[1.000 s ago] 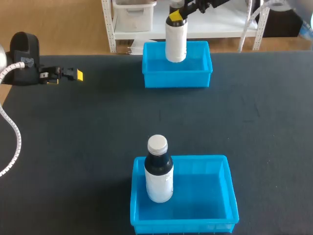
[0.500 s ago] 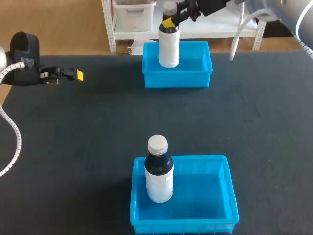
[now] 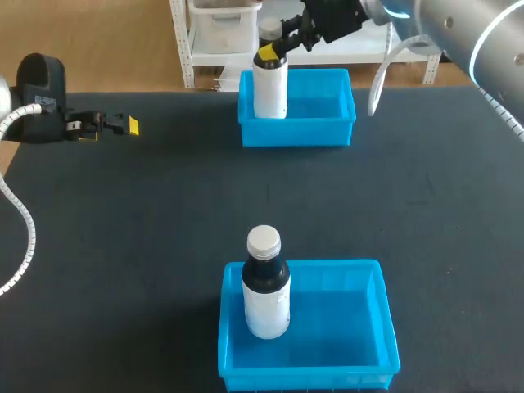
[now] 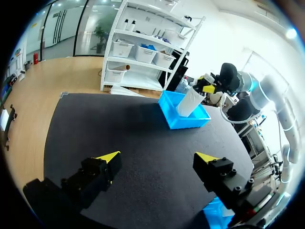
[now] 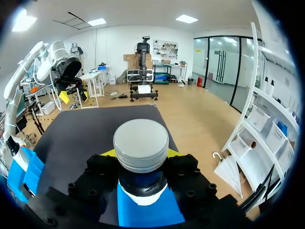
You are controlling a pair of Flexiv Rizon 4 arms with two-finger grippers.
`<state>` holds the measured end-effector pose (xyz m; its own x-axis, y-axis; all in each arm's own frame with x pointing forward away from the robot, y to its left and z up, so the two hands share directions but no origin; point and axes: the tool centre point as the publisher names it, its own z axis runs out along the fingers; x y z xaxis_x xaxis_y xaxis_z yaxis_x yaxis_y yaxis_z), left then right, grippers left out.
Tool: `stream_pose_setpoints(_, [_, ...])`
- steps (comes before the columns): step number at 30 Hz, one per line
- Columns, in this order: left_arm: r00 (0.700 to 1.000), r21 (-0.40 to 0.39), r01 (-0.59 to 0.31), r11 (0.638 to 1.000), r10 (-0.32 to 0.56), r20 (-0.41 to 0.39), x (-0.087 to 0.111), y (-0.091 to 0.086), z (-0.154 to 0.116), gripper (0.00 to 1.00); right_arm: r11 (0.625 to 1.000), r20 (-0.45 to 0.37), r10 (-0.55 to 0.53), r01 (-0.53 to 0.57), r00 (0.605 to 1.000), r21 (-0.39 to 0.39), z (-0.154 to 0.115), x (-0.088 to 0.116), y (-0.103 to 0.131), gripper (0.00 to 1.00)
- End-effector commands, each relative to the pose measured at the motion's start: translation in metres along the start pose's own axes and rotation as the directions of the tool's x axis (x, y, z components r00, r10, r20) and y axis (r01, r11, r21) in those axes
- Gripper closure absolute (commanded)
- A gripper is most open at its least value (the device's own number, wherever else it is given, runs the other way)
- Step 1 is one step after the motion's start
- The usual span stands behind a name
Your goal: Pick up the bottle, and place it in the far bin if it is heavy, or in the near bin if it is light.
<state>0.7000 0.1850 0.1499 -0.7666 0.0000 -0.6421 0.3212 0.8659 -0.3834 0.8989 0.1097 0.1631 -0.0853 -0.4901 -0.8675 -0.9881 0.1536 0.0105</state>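
A white bottle (image 3: pixel 270 86) with a dark neck and grey cap (image 5: pixel 141 143) hangs upright in the left part of the far blue bin (image 3: pixel 327 123). My right gripper (image 3: pixel 268 56) is shut on its neck, a yellow tip on each side of it, as the right wrist view shows (image 5: pixel 141 153). From the left wrist view the bottle (image 4: pixel 189 101) stands inside the far bin (image 4: pixel 183 119); whether its base touches the bin floor I cannot tell. My left gripper (image 3: pixel 123 124) rests low at the table's left side, open and empty (image 4: pixel 157 160).
The near blue bin (image 3: pixel 344 360) at the table's front holds a second bottle (image 3: pixel 266 286), upright at its left side. Dark tabletop (image 3: pixel 164 213) lies between the two bins and around the left gripper.
My right arm has carried the bottle leftward and lower, from the far bin's middle to its left part. The left arm and the near bin's bottle have stayed put.
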Motion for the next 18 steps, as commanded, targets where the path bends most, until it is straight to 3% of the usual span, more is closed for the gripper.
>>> stream_pose_setpoints(1, [1.000, 0.000, 0.000, 1.000, 0.000, 0.000, 0.000, 0.000, 0.000, 0.00, 0.975, -0.003, 0.006, -0.006, 1.000, -0.222, 0.007, 0.001, -0.013, 0.65])
stream_pose_setpoints(15, [1.000, 0.000, 0.000, 1.000, 0.000, 0.000, 0.000, 0.000, 0.000, 0.00, 0.973, -0.012, 0.042, -0.043, 0.999, -0.226, 0.018, 0.019, -0.021, 0.64])
stream_pose_setpoints(18, [1.000, 0.000, 0.000, 1.000, 0.000, 0.000, 0.000, 0.000, 0.000, 0.00, 0.972, -0.015, 0.044, -0.046, 0.999, -0.229, 0.020, 0.020, -0.021, 0.58])
